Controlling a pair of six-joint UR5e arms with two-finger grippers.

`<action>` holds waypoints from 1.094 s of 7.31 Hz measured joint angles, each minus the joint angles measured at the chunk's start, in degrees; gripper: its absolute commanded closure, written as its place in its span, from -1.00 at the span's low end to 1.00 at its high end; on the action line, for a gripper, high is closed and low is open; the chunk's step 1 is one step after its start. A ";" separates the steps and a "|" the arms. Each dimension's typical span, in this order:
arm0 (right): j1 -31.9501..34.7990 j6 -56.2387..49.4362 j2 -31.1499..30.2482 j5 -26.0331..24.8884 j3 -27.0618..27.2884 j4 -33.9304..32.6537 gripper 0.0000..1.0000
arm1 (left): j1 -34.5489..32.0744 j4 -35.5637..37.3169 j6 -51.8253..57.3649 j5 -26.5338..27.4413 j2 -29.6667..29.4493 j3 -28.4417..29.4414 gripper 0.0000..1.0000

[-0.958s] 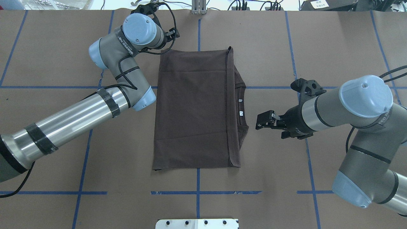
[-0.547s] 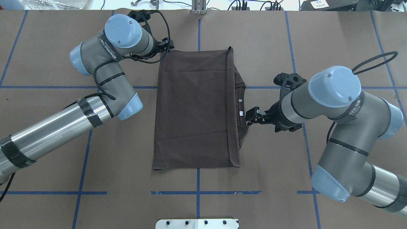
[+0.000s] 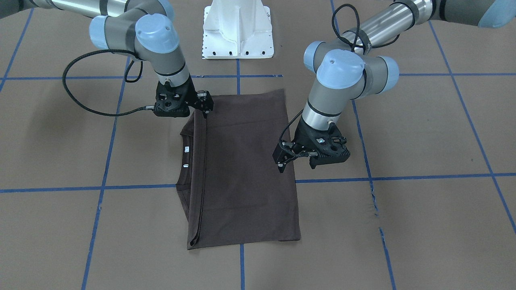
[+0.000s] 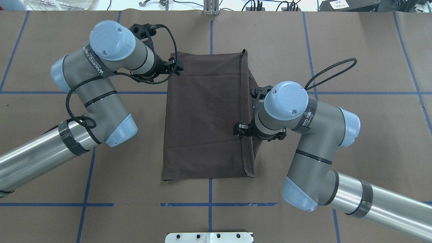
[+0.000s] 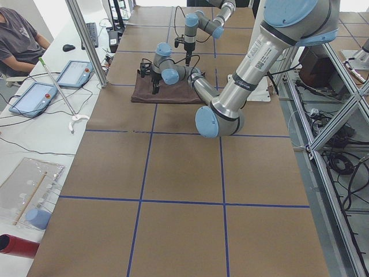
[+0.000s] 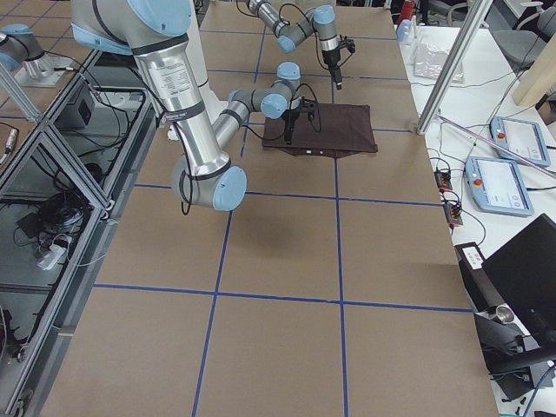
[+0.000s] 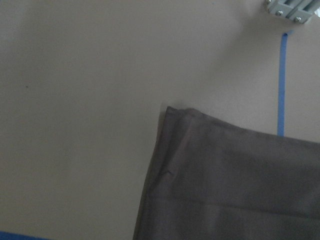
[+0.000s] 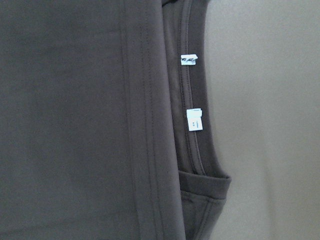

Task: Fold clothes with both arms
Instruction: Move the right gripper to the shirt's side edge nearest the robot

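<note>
On the brown-papered table [image 4: 40,50], crossed by blue tape lines [image 4: 87,168], the left arm [image 4: 101,77] reached in from the robot's left and bent toward the far side. The left gripper [image 4: 176,65] hung over the far left corner of the T-shirt [image 4: 202,118], its two fingers apart and nothing between them. Its wrist camera looked down on that corner [image 7: 172,112] lying flat on the paper. The dark grey-brown T-shirt lay in the middle of the table, folded into a tidy rectangle. A stitched hem [image 4: 240,101] ran along its right side, and the ribbed collar [image 8: 192,130] with two small white labels [image 8: 194,120] peeked out from under it. Over that hem, near the collar, was the right gripper [image 4: 238,130], fingers parted wide and holding nothing, pointing down at the cloth. The right arm [image 4: 303,125] came in from the near right, its blue-capped wrist hiding part of the collar in the overhead view.
</note>
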 measured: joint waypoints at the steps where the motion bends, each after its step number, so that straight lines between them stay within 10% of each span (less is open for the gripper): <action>1: -1.35 -0.03 1.45 -0.28 -0.77 -3.42 -1.00 | 0.21 0.09 0.00 -0.17 1.04 -1.46 -1.00; 8: -7.52 -0.49 3.20 -1.40 -3.21 -12.69 -1.00 | 1.30 -0.43 -0.51 -0.37 1.69 -2.33 -1.00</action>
